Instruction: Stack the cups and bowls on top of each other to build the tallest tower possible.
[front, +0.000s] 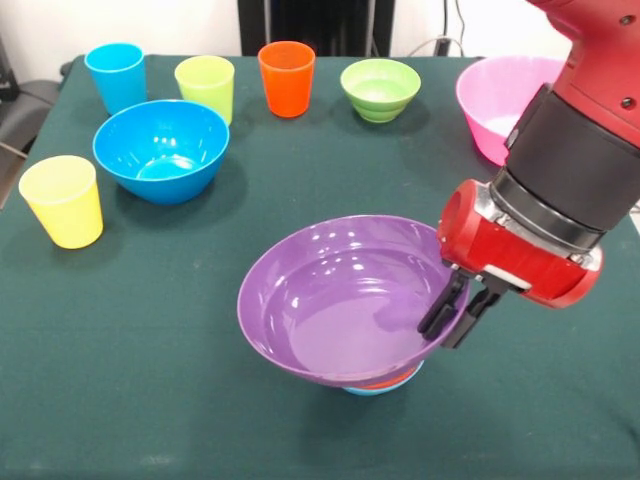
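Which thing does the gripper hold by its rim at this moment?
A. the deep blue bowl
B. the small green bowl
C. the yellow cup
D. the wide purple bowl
D: the gripper has one finger on each side of the rim of the wide purple bowl, which sits on the small stacked bowls.

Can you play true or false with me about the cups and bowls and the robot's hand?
1. The purple bowl sits on top of other bowls. True: an orange and a light-blue edge peek out beneath it.
2. The gripper is holding the yellow cup. False: the gripper is at the purple bowl's rim, one finger inside and one outside, and the yellow cup stands alone, far off.
3. The green bowl is inside the pink bowl. False: they sit apart on the table.
4. The deep blue bowl has nothing in it. True.
5. The orange cup is lying on its side. False: it stands upright.
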